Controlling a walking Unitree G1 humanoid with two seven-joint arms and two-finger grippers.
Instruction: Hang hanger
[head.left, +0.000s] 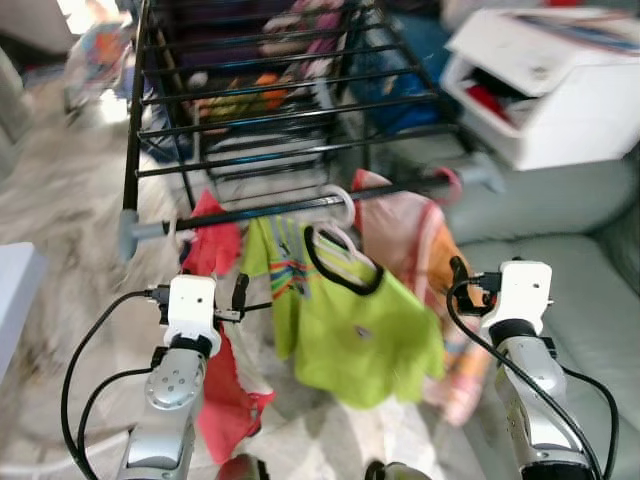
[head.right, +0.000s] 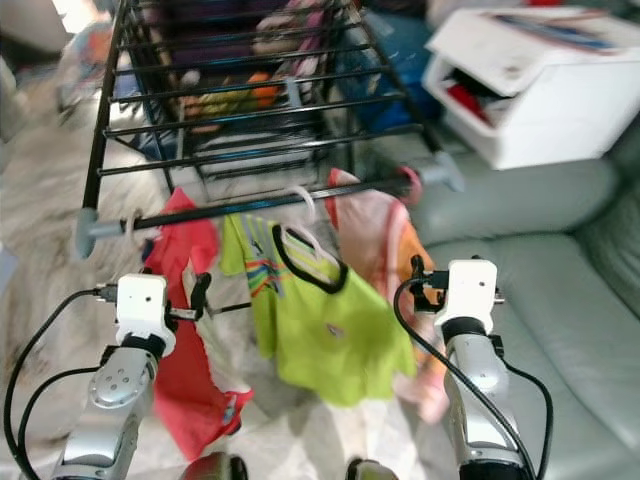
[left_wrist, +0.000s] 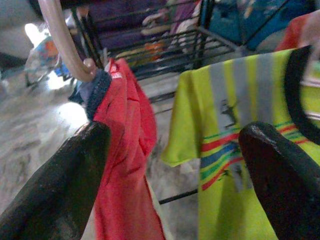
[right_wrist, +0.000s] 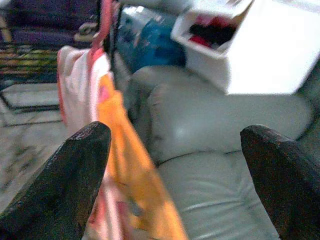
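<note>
A lime-green shirt (head.left: 350, 320) hangs on a white hanger (head.left: 342, 240) whose hook is over the front rail (head.left: 280, 212) of a black drying rack. On the same rail, a red shirt (left_wrist: 125, 150) on a pale pink hanger (left_wrist: 62, 45) hangs to its left, and a pink and orange garment (head.left: 420, 240) to its right. My left gripper (left_wrist: 175, 165) is open, just before the gap between the red and green shirts, holding nothing. My right gripper (right_wrist: 175, 170) is open beside the orange garment (right_wrist: 125, 165), also empty.
A grey sofa (head.left: 570, 280) runs along the right side, with an open white cabinet (head.left: 550, 80) behind it. Coloured things show through the rack's upper bars (head.left: 250, 100). A blue bag (head.left: 400, 70) sits beyond the rack. Pale marbled floor (head.left: 60, 200) lies to the left.
</note>
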